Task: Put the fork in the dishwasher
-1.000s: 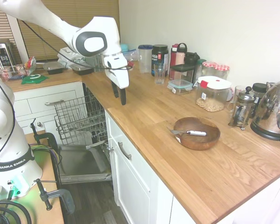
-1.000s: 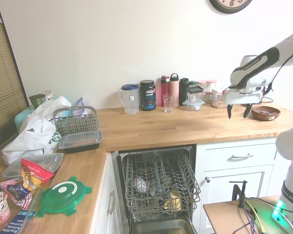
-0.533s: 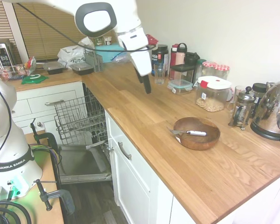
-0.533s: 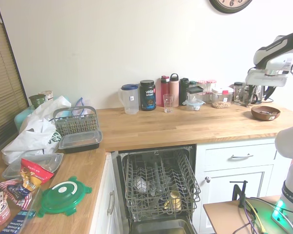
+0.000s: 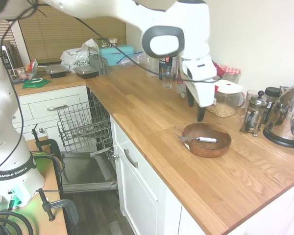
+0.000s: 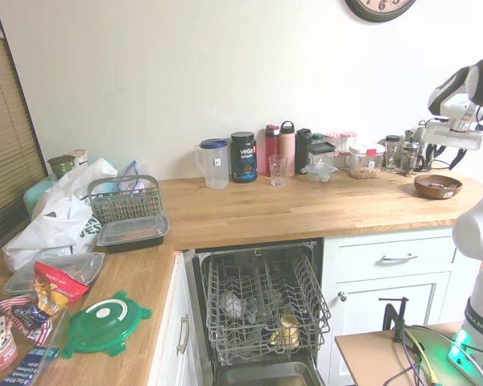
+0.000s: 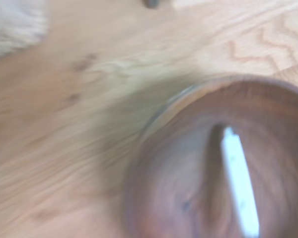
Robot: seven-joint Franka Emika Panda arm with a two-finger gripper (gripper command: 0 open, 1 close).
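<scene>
Pincer [image 5: 195, 110] hanging empty, fingers parted, just behind the wooden bowl [image 5: 206, 139] on the bench [image 5: 152, 112]; best lowered squarely over the white handle of the fork [image 5: 200, 139] lying across that bowl, closing crosswise before lifting

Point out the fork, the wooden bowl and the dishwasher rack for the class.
fork [image 5: 204, 139]: first exterior view, on its white handle.
wooden bowl [image 5: 208, 148]: first exterior view, on its near outer wall.
dishwasher rack [image 6: 262, 299]: second exterior view, on the grey wire grid.
</scene>
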